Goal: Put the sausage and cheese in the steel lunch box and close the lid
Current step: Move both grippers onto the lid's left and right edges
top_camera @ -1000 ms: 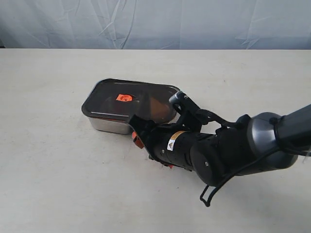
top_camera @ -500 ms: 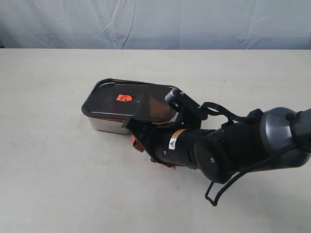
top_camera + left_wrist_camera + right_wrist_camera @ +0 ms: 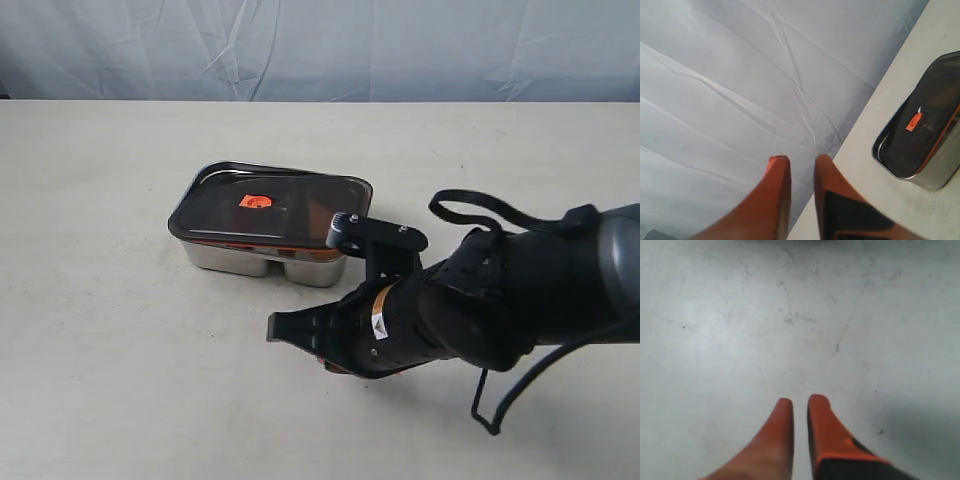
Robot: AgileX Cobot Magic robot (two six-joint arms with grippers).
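Soft, even light is falling from above across the table [image 3: 110, 360], leaving only faint shadows under the box [image 3: 235, 258] and right arm [image 3: 500, 300]. The lid [image 3: 300, 215] is giving off dull glare. Close to the lenses, left fingers [image 3: 775, 200] and right fingers [image 3: 777, 440] are blurring, with the backdrop [image 3: 715, 75] showing sharp creases.

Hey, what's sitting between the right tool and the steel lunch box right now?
Nothing. The exterior view shows only bare table between the steel lunch box and the right tool; its wrist view shows just table too.
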